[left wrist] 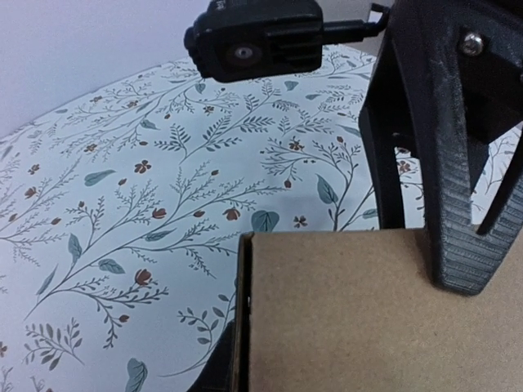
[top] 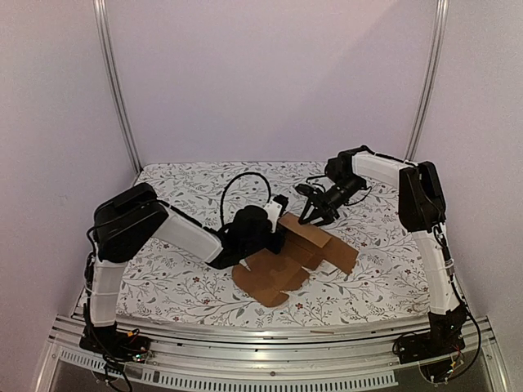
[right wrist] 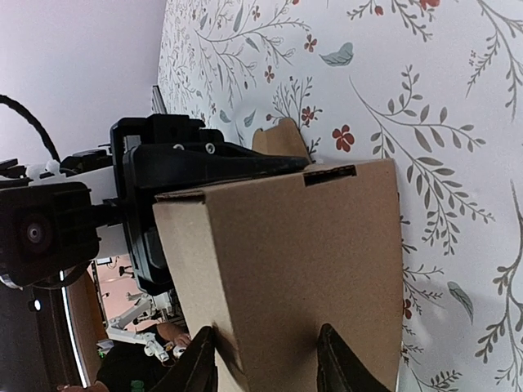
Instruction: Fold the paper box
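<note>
Paper box (top: 298, 253) mid table (top: 180, 278); L end effector (top: 278, 224) at its rear-left, R end effector (top: 315, 214) rear-right.

No readable text, labels, brands or numbers, paper box (right wrist: 310, 269) unprinted

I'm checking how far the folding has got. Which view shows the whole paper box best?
Top external: the paper box lies there entire, flaps spread on the table, one panel raised. Left wrist shows only a panel corner; right wrist only a raised panel with a slit, the adjoining side panel and a tab behind.
</note>
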You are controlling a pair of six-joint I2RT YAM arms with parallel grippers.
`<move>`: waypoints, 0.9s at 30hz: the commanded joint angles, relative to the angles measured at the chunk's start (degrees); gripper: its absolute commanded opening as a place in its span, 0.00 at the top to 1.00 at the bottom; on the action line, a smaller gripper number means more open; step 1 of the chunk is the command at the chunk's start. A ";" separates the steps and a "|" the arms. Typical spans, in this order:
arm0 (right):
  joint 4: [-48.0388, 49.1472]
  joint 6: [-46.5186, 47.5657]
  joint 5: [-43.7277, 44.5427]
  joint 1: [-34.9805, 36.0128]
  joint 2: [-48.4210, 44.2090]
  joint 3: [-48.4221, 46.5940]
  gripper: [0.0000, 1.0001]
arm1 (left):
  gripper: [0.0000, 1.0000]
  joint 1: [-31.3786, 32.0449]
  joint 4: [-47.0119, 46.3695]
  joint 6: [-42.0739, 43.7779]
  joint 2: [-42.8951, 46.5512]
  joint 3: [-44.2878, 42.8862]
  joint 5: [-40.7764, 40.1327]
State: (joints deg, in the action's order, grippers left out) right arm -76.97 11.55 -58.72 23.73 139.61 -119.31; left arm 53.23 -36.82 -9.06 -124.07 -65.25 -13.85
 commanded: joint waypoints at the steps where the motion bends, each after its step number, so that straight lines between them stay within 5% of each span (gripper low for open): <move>1: 0.08 -1.08 -1.42 0.28 2.71 0.39 0.60 | 0.87 0.23 -1.87 0.81 -2.51 -1.07 -2.41; 13: -0.11 -2.02 -4.30 0.35 3.62 0.59 0.60 | 0.92 1.94 -9.12 2.54 -4.49 0.21 -8.77; 19: 1.82 -4.39 -8.02 0.51 2.69 3.04 0.60 | 0.97 4.64 -8.36 2.67 -7.13 -3.31 -21.48; 24: 2.12 -4.61 -6.55 -0.36 2.07 1.94 0.60 | 0.89 4.98 -8.93 3.13 -4.65 -0.97 -17.86; 27: 2.02 -4.22 -5.53 -1.37 2.09 0.59 0.59 | 0.74 4.97 -8.74 3.81 -0.99 2.04 -14.16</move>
State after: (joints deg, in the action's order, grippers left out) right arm -75.20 7.68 -65.06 22.48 141.21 -117.67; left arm 57.80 -44.53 -6.55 -129.12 -66.22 -30.59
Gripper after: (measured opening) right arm 0.407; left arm 0.186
